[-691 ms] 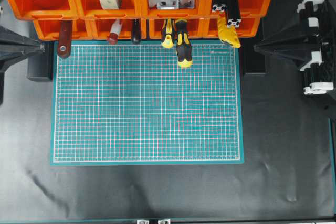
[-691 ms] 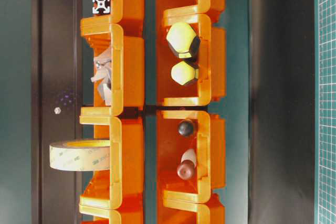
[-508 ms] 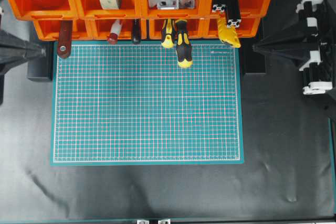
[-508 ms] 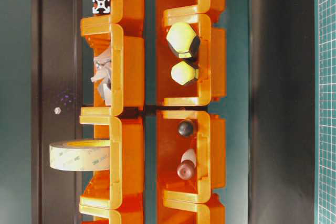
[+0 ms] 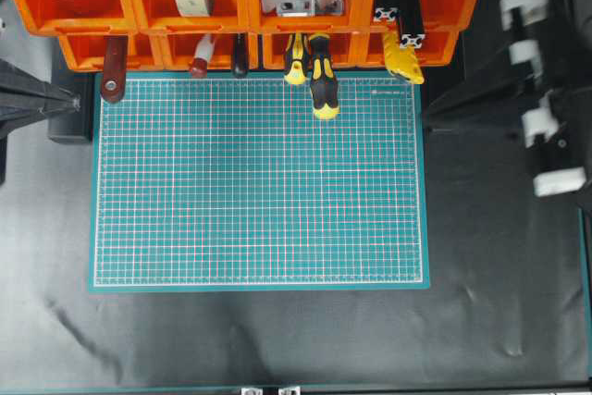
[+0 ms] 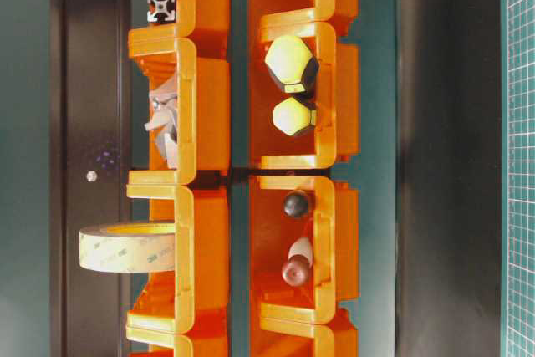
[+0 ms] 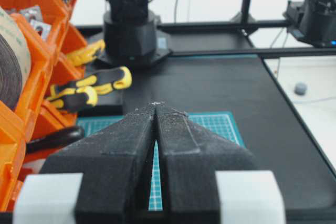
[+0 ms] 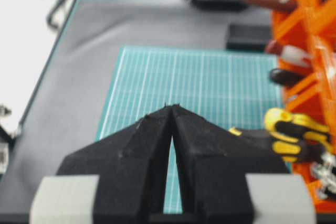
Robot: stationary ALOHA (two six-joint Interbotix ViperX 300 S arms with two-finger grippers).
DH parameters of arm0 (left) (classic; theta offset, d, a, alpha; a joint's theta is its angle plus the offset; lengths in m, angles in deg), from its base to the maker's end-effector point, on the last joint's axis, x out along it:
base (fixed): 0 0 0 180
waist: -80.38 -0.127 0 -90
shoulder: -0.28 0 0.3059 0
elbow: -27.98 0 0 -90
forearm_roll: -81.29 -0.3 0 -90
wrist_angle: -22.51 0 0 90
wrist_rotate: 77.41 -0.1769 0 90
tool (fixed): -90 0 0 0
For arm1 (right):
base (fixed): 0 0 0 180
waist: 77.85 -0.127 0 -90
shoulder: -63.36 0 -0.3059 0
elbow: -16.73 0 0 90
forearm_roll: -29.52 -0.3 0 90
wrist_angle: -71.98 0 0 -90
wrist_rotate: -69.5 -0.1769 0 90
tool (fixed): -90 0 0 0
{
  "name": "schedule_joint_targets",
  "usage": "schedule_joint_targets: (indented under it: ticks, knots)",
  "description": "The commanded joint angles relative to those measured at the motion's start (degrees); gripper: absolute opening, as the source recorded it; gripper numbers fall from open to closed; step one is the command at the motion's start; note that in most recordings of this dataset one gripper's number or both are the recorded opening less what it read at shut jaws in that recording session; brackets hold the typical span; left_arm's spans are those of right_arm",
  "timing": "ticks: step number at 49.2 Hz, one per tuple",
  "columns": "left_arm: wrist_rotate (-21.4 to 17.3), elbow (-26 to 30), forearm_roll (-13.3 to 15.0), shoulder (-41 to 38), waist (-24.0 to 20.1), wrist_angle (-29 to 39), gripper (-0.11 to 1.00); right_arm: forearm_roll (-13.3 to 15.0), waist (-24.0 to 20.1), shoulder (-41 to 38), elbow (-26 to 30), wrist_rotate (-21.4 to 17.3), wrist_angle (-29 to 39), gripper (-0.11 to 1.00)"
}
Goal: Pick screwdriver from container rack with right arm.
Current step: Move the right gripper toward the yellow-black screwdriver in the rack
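Our right arm's black pointed two-finger gripper (image 5: 427, 117) sits at the right edge of the overhead view, its tips pressed together on nothing, just beside the right border of the green gridded cutting mat (image 5: 259, 182). We see the long screwdriver with the black, yellow-striped handle (image 5: 321, 80) at the top centre, its handle sticking out of the lower tier of the bright orange plastic container rack (image 5: 444, 6) onto the mat, next to a smaller yellow-handled screwdriver (image 5: 295, 60). Our left black pointed gripper (image 5: 72, 99) waits at the left edge, also closed and empty.
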Motion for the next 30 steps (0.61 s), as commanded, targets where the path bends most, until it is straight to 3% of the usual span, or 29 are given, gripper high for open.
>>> schedule_joint_targets:
  ticks: [1, 8, 16, 22, 30]
  knots:
    - [0.18, 1.85, -0.18, -0.18, 0.35, -0.18, 0.00, 2.72, -1.23, -4.92, 6.50, -0.09, 7.65, -0.01]
    - [0.26, 1.85, -0.18, -0.09, 0.88, -0.18, 0.00, 10.20, -2.72, -11.25, 11.51, -0.35, 16.08, -0.01]
    - [0.79, 1.85, -0.18, 0.00, 1.14, -0.18, 0.00, 22.85, -6.86, -16.70, 16.08, -3.60, 22.68, -0.01]
    - [2.46, 1.85, -0.18, 0.00, 1.49, -0.18, 0.00, 34.54, -12.66, -20.65, 19.25, -11.25, 34.01, -0.01]
    - [3.52, 1.85, -0.18, 0.00, 1.58, -0.18, 0.00, 54.84, -21.80, -25.58, 19.78, -25.93, 49.75, -0.01]
